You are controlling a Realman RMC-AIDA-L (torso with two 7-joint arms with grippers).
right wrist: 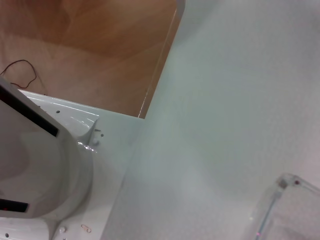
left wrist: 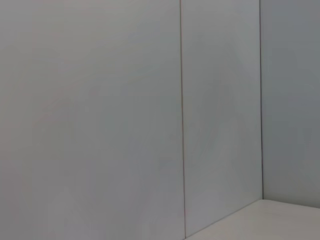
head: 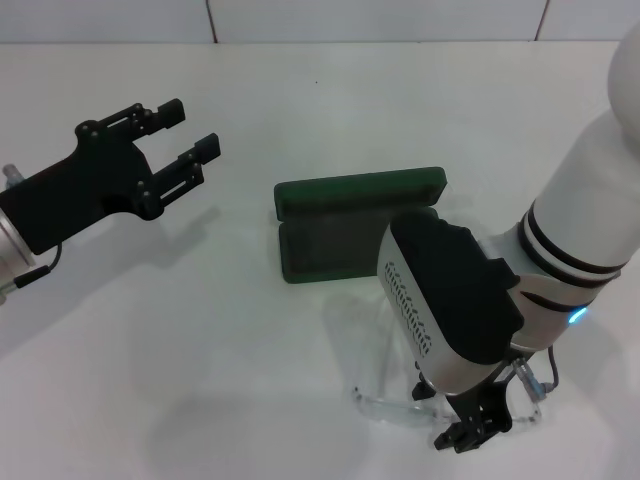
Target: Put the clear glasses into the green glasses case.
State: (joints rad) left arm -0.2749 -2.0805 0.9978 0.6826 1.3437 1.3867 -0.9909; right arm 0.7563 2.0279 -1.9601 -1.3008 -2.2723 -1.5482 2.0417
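Note:
The green glasses case (head: 335, 245) lies open at the table's centre, its lid (head: 360, 190) folded back on the far side and its dark lining bare. The clear glasses (head: 385, 402) lie flat near the table's front edge, right of centre. A corner of their transparent frame (right wrist: 287, 202) shows in the right wrist view. My right gripper (head: 470, 430) points down over the middle of the glasses, and its wrist hides part of them and the case's right end. My left gripper (head: 192, 128) hovers open at the far left, holding nothing and well away from both.
The white table (head: 200, 330) runs to a pale wall (left wrist: 100, 120) at the back. In the right wrist view the table's front edge gives onto a wooden floor (right wrist: 100, 45), with my white base (right wrist: 40, 175) beside it.

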